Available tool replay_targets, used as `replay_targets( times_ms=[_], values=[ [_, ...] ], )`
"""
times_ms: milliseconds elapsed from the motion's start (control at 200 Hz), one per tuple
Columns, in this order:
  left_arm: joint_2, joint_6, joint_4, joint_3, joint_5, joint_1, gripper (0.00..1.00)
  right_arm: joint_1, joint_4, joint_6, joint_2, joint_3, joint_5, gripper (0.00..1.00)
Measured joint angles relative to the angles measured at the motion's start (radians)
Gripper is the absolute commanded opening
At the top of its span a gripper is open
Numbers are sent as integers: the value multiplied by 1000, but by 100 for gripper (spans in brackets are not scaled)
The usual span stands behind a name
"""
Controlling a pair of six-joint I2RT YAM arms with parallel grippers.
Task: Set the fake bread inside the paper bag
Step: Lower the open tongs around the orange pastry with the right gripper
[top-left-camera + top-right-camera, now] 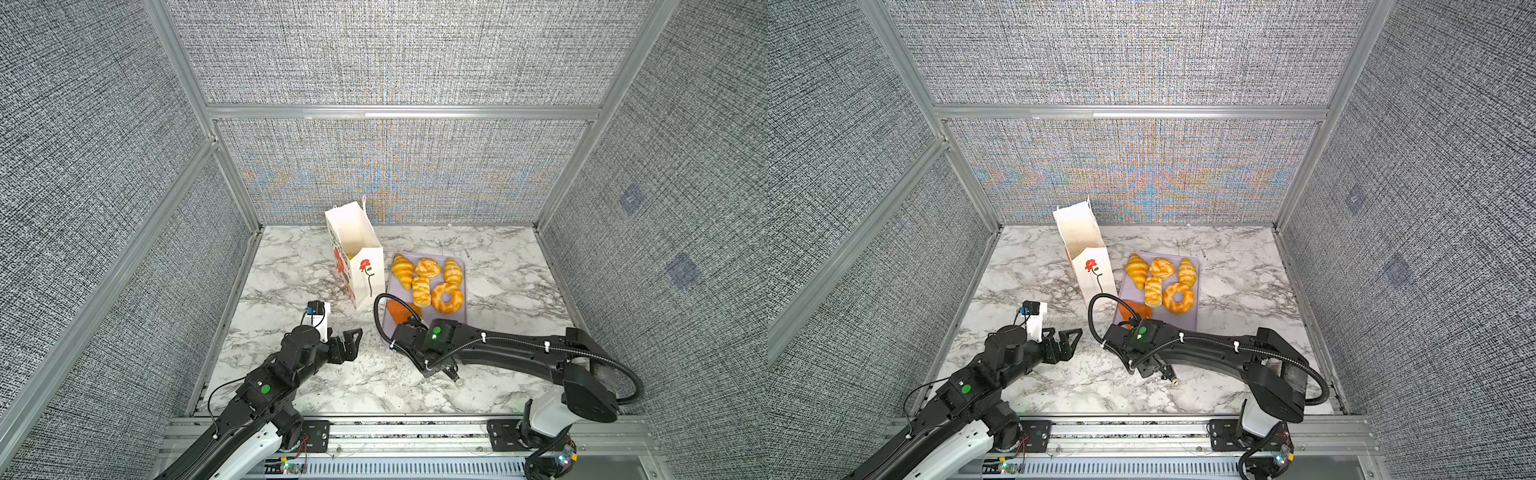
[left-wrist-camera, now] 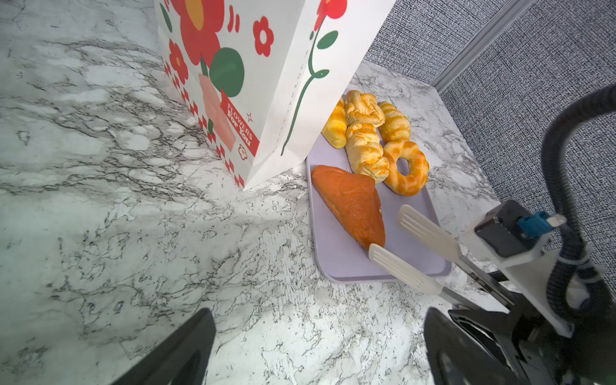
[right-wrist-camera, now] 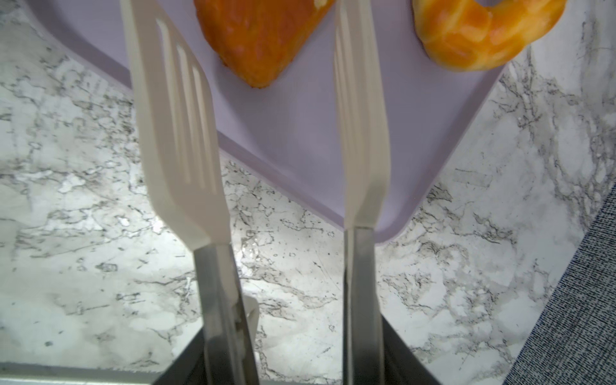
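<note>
Golden-yellow fake bread (image 1: 421, 290), five pieces plus a darker orange-brown triangular pastry (image 2: 353, 203), lies on a lavender tray (image 2: 350, 263) at 3 o'clock of the paper bag (image 1: 365, 278), which stands open-topped just beside it. The triangle sits at the tray's 7 o'clock corner, its tip between the parted white blades of tongs (image 3: 186, 133) clamped in the right gripper (image 3: 293, 360). At the bag's 7 o'clock, the left gripper (image 1: 340, 337) is spread wide and empty over the marble table (image 1: 291, 270).

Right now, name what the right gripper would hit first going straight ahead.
Probably the orange-brown triangular bread on the purple tray; the right gripper's tongs flank its tip, height unclear.
</note>
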State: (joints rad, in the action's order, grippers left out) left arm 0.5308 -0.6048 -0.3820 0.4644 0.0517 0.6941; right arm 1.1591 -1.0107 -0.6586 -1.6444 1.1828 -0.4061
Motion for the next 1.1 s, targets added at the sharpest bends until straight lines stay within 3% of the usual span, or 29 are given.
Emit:
replay_targets(
  times_ms=[705,1096],
  values=[
    [-18,3,0,1,2,4,99,-14,-27,-73,-166,113,-76,60],
    [-29,3,-1,1,9,4,99,-44,-24,13,-183,111,-14,34]
  ],
)
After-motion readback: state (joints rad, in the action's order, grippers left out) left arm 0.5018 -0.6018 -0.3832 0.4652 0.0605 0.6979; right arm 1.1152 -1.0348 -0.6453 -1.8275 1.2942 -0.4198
